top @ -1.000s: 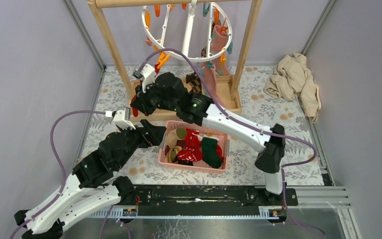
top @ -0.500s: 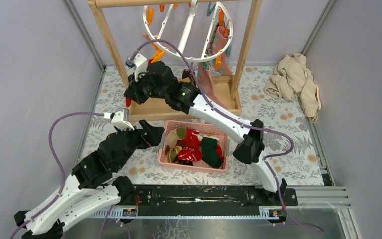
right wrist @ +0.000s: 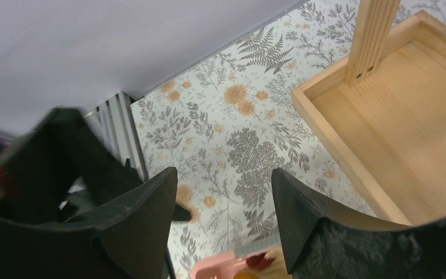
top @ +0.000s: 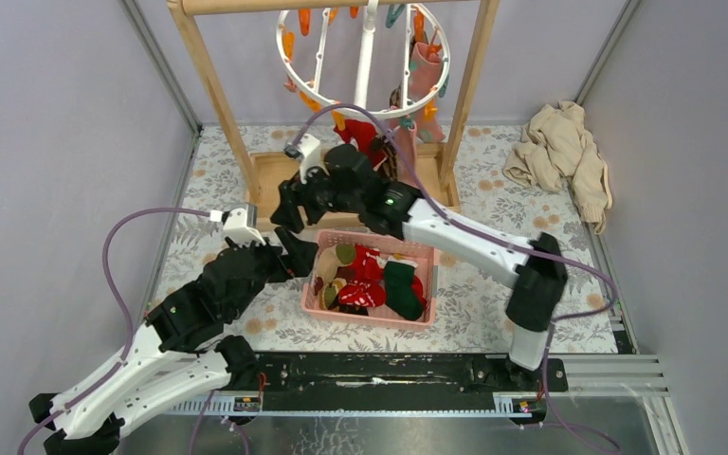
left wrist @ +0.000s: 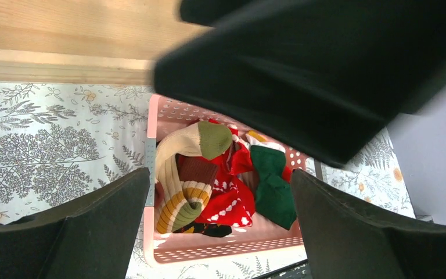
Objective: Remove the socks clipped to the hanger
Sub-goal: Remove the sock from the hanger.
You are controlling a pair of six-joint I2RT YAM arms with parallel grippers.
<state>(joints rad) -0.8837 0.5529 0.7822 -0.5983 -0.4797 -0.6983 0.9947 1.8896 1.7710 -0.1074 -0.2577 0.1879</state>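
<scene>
White plastic hanger hangs from the wooden rack, up beyond the right tool. A pink sock is clipped on its far side, and a red sock shows just behind that tool's wrist. The left tool sits at the left wall of the pink basket.

Left wrist: jaws spread wide and gripping nothing, with loose socks heaped in the basket directly beneath.

Right wrist: jaws parted and empty over the floral counter, with the rack's tray to the tool's right.
</scene>
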